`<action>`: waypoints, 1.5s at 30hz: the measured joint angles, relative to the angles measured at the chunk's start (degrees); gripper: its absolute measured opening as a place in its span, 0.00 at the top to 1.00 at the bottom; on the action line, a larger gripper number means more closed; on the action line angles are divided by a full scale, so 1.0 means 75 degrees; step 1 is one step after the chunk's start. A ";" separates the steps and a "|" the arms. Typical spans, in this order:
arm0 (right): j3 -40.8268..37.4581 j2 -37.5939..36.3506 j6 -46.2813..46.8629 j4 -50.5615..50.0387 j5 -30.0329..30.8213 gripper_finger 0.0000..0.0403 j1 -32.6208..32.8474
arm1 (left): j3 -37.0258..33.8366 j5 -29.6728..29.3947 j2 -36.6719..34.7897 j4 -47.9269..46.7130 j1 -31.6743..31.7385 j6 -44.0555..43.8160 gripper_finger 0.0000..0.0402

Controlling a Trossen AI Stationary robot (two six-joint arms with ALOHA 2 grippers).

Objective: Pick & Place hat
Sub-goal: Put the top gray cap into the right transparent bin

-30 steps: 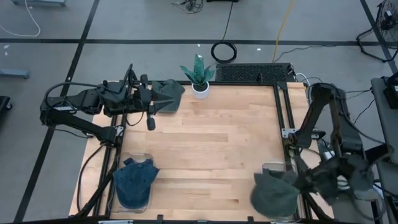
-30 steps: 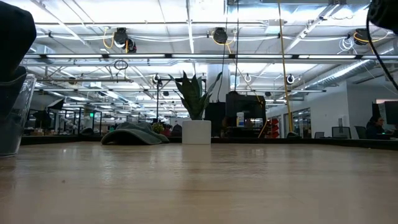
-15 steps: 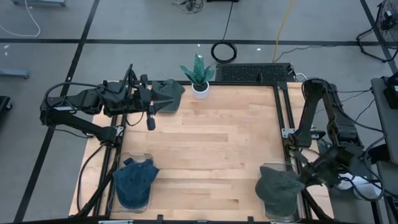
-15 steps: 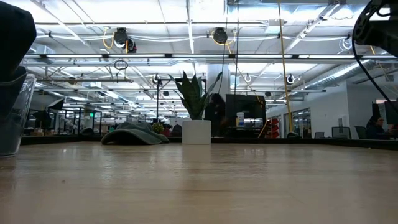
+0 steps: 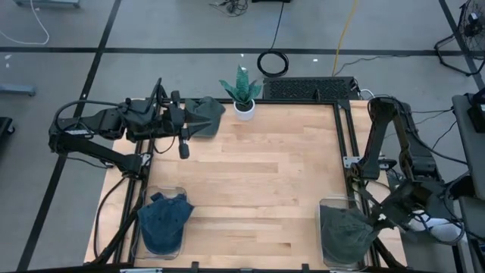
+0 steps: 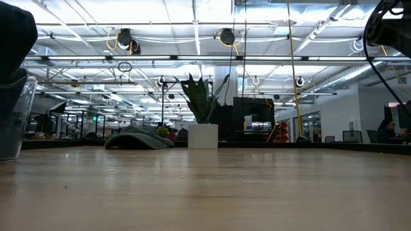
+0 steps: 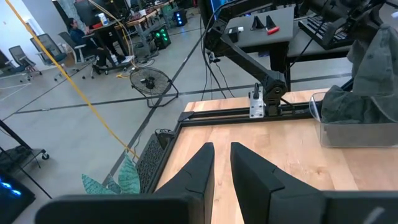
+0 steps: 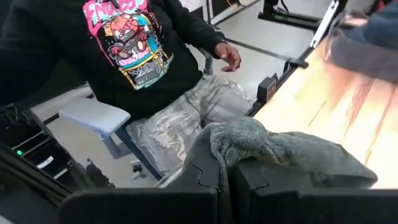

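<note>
Placement step | right pincer clamped on grey hat over clear bin | left pincer slightly open, idle | next: release.

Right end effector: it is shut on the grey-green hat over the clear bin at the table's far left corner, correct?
Not quite. The right end effector is shut on the grey-green hat over the clear bin, but that bin stands at the table's near right corner, as the high view shows.

Wooden table with potted plant, grey hat, two clear bins.
</note>
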 joint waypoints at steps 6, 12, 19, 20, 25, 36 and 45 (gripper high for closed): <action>0.0000 0.0329 0.0540 -0.0003 0.0032 1.00 -0.0003 | 0.0000 0.0000 -0.0001 -0.0001 0.0000 0.0000 0.84; -0.0131 0.0657 0.0888 0.0068 0.0233 1.00 -0.0006 | 0.0000 0.0000 -0.0001 -0.0001 0.0000 -0.0001 0.84; -0.1085 0.0665 0.1039 0.1029 0.0691 1.00 -0.0135 | 0.0000 0.0000 -0.0001 0.0002 0.0000 0.0000 0.84; -0.1232 0.0665 0.1037 0.1182 0.0768 1.00 -0.0185 | 0.0000 0.0000 -0.0001 -0.0001 0.0000 0.0000 0.84; -0.1757 0.0665 0.0801 0.2010 0.0837 0.99 -0.0476 | 0.0000 0.0000 -0.0001 0.0001 0.0000 0.0000 0.84; -0.1886 0.0475 -0.0197 0.3302 0.1235 0.80 -0.0963 | 0.0000 0.0000 -0.0001 0.0001 0.0000 -0.0001 0.84; -0.1886 0.0110 -0.0508 0.3507 0.1198 0.54 -0.1072 | 0.0000 0.0000 -0.0001 -0.0001 0.0000 -0.0002 0.84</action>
